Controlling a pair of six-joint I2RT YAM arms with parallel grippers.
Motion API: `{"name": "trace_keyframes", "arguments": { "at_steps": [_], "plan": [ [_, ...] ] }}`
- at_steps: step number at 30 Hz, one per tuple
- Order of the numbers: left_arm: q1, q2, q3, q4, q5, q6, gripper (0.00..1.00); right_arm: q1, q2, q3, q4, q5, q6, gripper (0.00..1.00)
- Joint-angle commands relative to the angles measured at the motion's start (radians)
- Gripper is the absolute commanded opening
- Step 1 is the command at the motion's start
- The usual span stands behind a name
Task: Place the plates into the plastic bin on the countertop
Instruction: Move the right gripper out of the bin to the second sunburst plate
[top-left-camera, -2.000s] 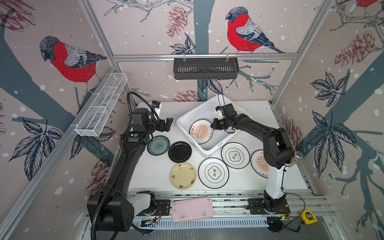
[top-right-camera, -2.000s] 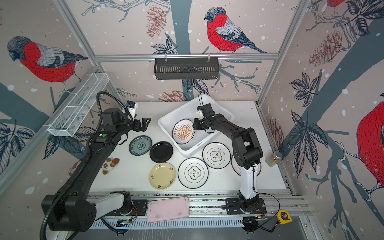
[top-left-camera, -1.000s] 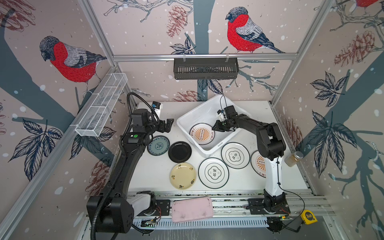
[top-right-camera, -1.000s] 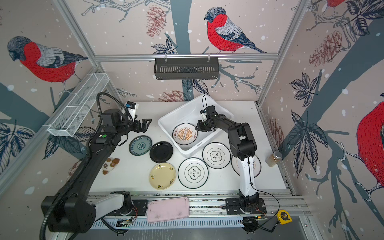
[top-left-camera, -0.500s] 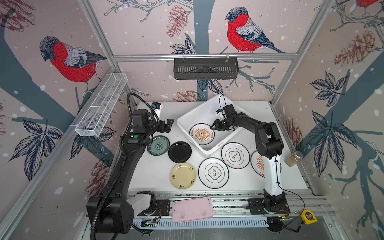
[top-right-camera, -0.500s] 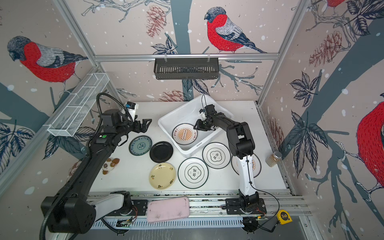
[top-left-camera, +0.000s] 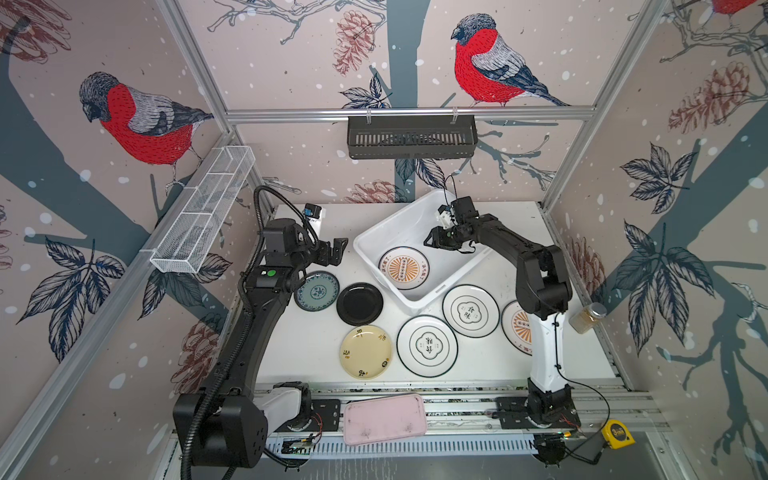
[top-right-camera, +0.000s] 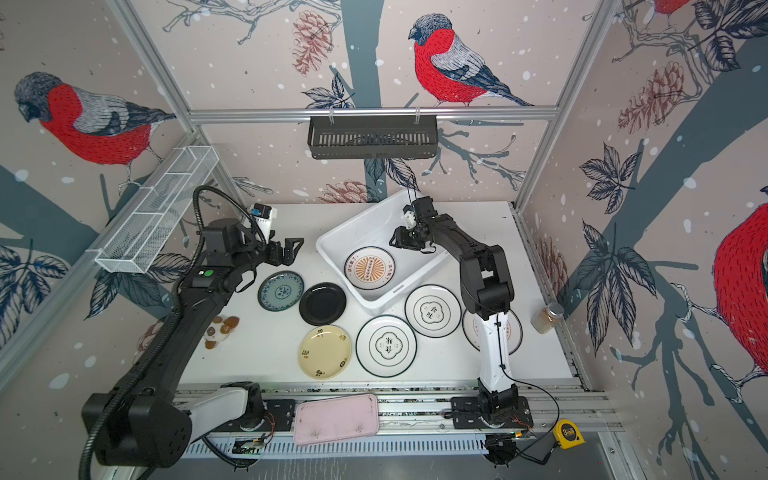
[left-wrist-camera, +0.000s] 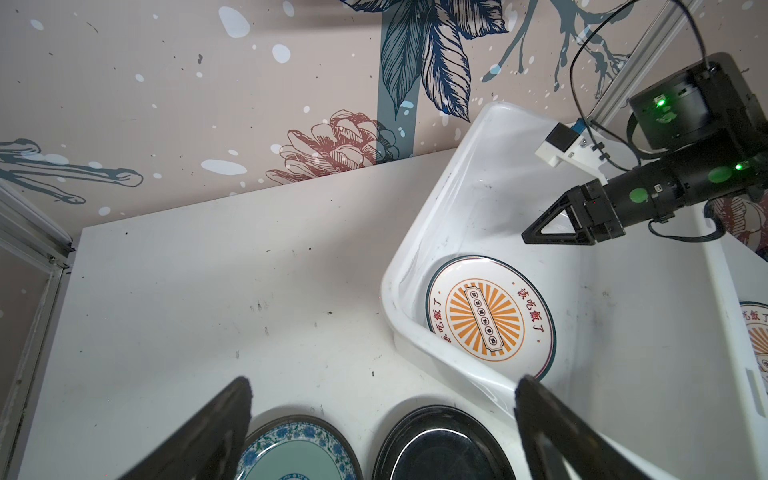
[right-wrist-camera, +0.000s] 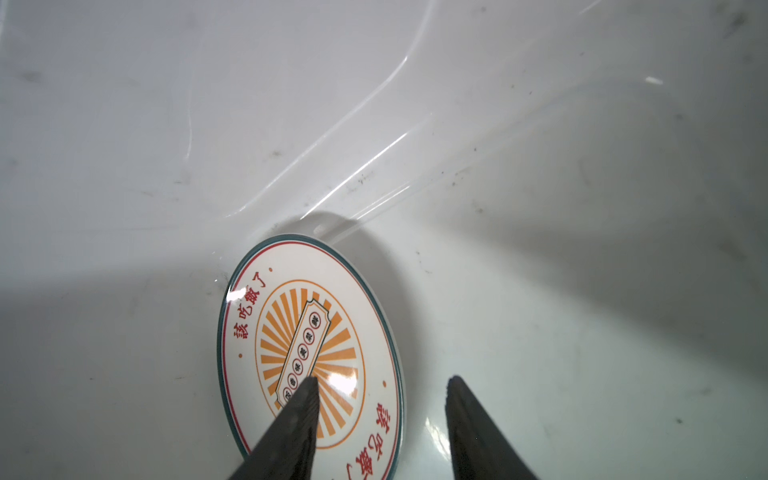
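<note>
The white plastic bin (top-left-camera: 384, 220) (top-right-camera: 349, 222) stands askew at the back of the countertop (top-left-camera: 316, 353). One sunburst plate (top-left-camera: 404, 268) (left-wrist-camera: 490, 318) (right-wrist-camera: 307, 332) lies flat inside it. My right gripper (top-left-camera: 432, 243) (right-wrist-camera: 382, 379) hovers open just above that plate, holding nothing. My left gripper (top-left-camera: 338, 251) (left-wrist-camera: 384, 379) hangs wide open and empty left of the bin, above the teal plate (top-left-camera: 316, 291) and black plate (top-left-camera: 360, 303). In front lie a pale yellow plate (top-left-camera: 365, 352) and two black-rimmed plates (top-left-camera: 427, 346) (top-left-camera: 470, 310). A second sunburst plate (top-left-camera: 517, 326) is partly hidden by the right arm.
A pink tray (top-left-camera: 384, 419) rests on the front rails. A jar (top-left-camera: 587, 318) stands at the right edge and a small plush toy (top-right-camera: 220, 328) at the left edge. A black wall basket (top-left-camera: 411, 137) and a wire shelf (top-left-camera: 203, 216) hang above.
My right gripper's jaws have spread apart over the sunburst plate, which now lies free on the bin floor. The left arm has not moved.
</note>
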Motion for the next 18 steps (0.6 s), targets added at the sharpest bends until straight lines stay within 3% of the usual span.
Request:
{"name": "trace_keyframes", "arguments": {
  "at_steps": [1,6,9,18],
  "plan": [
    [-0.003,-0.007,0.005,0.022,0.006,0.003,0.98,-0.005,-0.055,0.019,-0.029,0.097,-0.006,0.52],
    [-0.001,-0.014,0.013,0.015,0.001,0.014,0.98,-0.003,-0.223,-0.012,-0.027,0.236,0.021,0.52],
    [-0.002,-0.018,0.02,0.008,-0.002,0.025,0.98,0.004,-0.383,-0.112,-0.02,0.364,0.071,0.54],
    [-0.001,-0.045,0.02,0.0,0.02,0.054,0.98,0.027,-0.98,-0.663,-0.055,0.712,0.334,0.56]
  ]
}}
